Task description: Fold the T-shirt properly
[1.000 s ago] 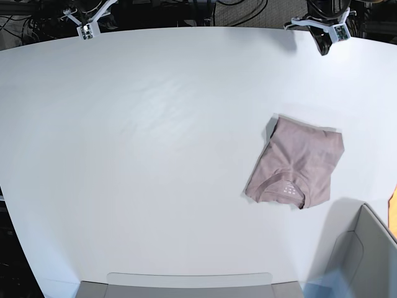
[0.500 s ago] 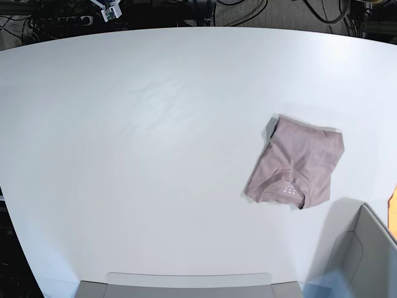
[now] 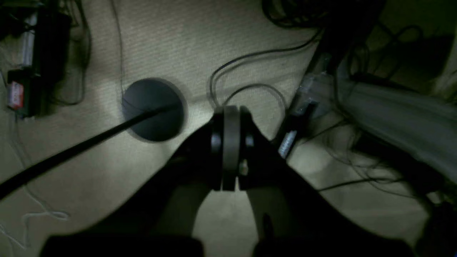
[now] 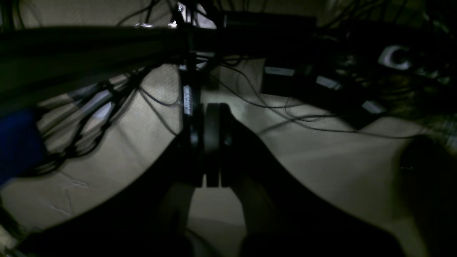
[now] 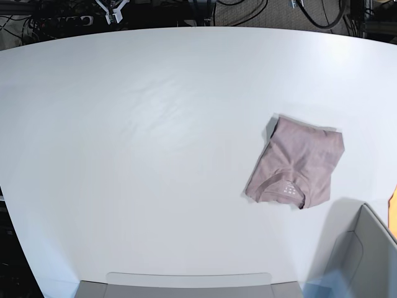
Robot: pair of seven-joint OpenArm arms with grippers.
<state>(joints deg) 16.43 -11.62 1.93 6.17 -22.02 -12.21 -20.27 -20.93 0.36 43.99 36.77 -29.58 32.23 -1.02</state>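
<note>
Here the T-shirt point(image 5: 296, 164) lies folded into a compact, slightly skewed rectangle on the white table point(image 5: 142, 143), toward the base view's right and nearer the front edge, its collar with the small white label facing the camera. A grey bin point(image 5: 363, 254) stands just beyond its lower right corner, apart from the cloth.

Both arms are well away from the garment, off past the table's far edge. The left gripper point(image 3: 230, 150) points down at a beige carpeted floor, its two dark fingers pressed flat together with nothing between them; a round dark disc point(image 3: 152, 109) and loose cables point(image 3: 246, 89) lie below it. The right gripper point(image 4: 210, 146) is likewise closed fingertip to fingertip and empty, hanging over floor crossed by cables point(image 4: 285, 117), in dim light.
</note>
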